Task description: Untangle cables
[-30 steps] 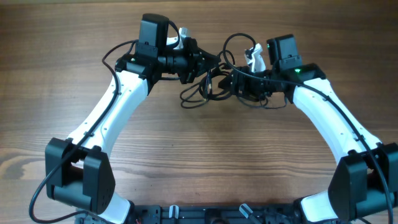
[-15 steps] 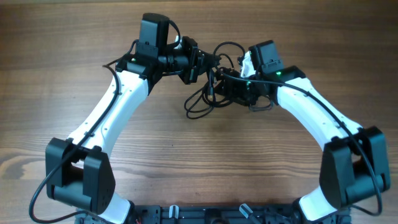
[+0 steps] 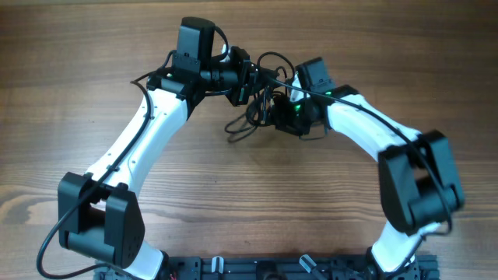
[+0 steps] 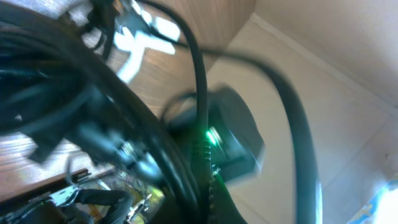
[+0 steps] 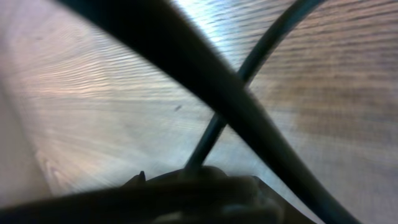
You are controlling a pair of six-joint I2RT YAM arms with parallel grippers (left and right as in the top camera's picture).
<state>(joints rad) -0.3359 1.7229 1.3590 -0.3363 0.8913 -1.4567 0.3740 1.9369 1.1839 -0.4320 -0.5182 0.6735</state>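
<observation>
Left gripper: fingertips are in the tangle. The left wrist view shows blurred strands hard against the lens. It is shut, most likely on a cord.

Right gripper: also sunk in the bundle, just beside the left one. Its wrist view shows two dark strands crossing in front of the lens. Fingers unseen, grip cannot be told.

Thin black flexible cables: one knotted clump between the two grippers, at the far middle of the brown wood-grain table. One loop arches above the grippers and another trails onto the wood toward the near left.

Judgement: the step in hand is working the knot itself, and nothing is separated yet. The next move calls for each gripper to have a different strand secured. They should then draw apart slowly so the loops open rather than cinch.
</observation>
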